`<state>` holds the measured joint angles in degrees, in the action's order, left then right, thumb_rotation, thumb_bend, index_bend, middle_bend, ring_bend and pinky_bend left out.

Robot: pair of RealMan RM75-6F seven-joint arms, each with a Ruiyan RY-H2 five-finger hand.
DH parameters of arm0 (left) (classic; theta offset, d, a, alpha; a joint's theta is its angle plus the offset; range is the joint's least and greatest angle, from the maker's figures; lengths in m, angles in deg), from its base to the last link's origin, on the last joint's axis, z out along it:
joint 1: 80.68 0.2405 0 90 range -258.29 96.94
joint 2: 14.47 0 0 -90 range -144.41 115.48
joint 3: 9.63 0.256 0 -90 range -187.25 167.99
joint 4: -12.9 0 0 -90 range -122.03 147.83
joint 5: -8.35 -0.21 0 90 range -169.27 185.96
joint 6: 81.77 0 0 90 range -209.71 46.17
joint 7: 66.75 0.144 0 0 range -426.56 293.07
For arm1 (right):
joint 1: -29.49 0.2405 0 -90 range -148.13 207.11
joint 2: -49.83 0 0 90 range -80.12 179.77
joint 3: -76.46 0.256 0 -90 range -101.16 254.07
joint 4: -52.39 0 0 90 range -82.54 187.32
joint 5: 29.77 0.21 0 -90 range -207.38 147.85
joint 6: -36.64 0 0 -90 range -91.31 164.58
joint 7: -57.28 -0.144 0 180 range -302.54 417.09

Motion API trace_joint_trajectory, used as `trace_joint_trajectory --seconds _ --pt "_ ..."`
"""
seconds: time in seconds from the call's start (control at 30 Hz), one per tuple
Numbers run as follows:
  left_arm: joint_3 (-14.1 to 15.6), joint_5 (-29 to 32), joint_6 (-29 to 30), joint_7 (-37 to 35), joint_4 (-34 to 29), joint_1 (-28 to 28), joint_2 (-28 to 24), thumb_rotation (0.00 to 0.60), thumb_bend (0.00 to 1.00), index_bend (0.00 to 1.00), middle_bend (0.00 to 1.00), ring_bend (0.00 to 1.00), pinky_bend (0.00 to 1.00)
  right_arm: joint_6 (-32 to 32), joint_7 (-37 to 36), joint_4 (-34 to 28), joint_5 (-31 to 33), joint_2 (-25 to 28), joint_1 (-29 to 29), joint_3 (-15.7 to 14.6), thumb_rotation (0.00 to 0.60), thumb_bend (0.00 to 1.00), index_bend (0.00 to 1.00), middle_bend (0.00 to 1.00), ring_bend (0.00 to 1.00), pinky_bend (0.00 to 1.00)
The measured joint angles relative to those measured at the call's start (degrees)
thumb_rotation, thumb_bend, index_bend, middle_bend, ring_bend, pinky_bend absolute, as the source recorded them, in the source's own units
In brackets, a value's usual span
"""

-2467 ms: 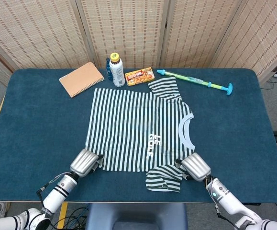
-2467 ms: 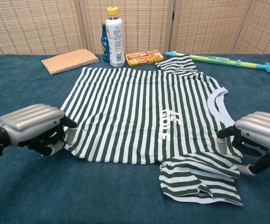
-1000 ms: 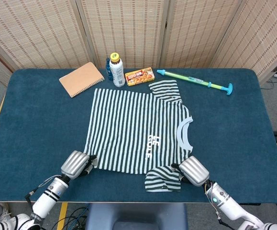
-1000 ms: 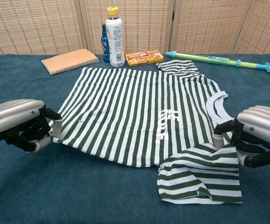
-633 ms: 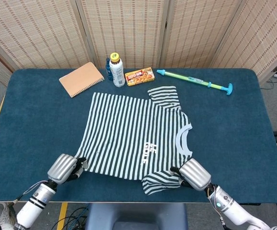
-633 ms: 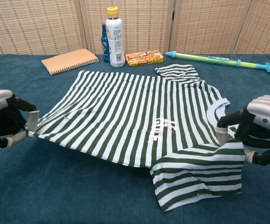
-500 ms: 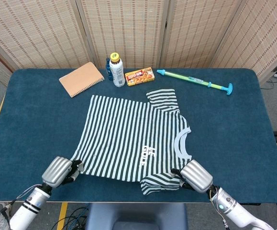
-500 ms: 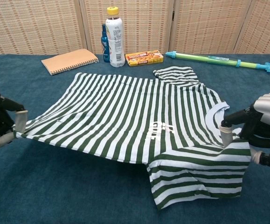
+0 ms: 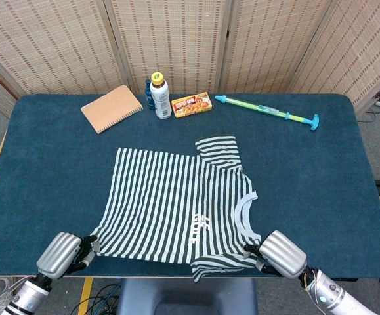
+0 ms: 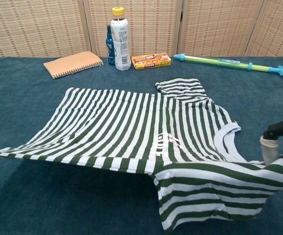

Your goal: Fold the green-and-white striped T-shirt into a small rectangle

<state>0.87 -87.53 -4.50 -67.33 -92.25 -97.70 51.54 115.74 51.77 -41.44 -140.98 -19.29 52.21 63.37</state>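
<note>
Two hands: both at the table's near edge, each gripping a near corner of the shirt
table [image 9: 39,164]: dark blue napped cloth top, rounded corners; carries everything
striped T-shirt [image 9: 170,203]: thin limp knit, green and white stripes, white ribbed collar, white lettering on the chest; lies sideways at the table's near middle, collar toward the right; near edge lifted off the cloth, far edge resting on it
step: near edge gripped and raised, shirt being pulled toward the table's near edge; no fold made yet
next move: probably keep pulling the shirt toward the table's near edge, both hands level so the stripes line up; near sleeve hangs bunched and needs tucking
left hand [image 9: 63,252]: fingers curled on the hem corner
right hand [image 9: 280,254]: fingers closed on the shoulder by the near sleeve
water squirter [image 9: 268,111]: long green and blue plastic tube, back right, well apart from the shirt
notebook [image 9: 111,107]: tan spiral-bound, flat, back left
bottle [image 9: 159,96]: white, yellow cap, upright
snack box [image 9: 191,104]: small orange carton, just beside the bottle
</note>
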Motion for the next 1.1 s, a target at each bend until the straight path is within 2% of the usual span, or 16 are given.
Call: trace_joint_trajectory --seconds 0.47,1.0,1.1 --pt "4.83 -6.71 5.22 -0.23 -2.77 6.59 -2.69 0.600 0.51 0.63 0.91 0.85 0.95 3.66 -3.80 -0.14 -5.33 4.62 -1.86 -3.36 0.600 0.59 0.71 0.99 1.00 1.00" --pt "7.54 -11.81 6.66 0.64 -3.61 10.47 -4.38 0.600 0.51 0.63 0.91 0.85 0.95 7.63 -9.89 4.62 -10.77 5.31 -2.38 -5.06 0.600 0.61 0.73 1.00 1.00 1.00" --pt "7.10 -11.42 6.16 0.83 -3.36 10.51 -4.26 0.600 0.51 0.63 0.91 0.85 0.95 7.36 -9.92 4.80 -10.32 4.79 -2.57 -4.85 0.600 0.61 0.73 1.00 1.00 1.00"
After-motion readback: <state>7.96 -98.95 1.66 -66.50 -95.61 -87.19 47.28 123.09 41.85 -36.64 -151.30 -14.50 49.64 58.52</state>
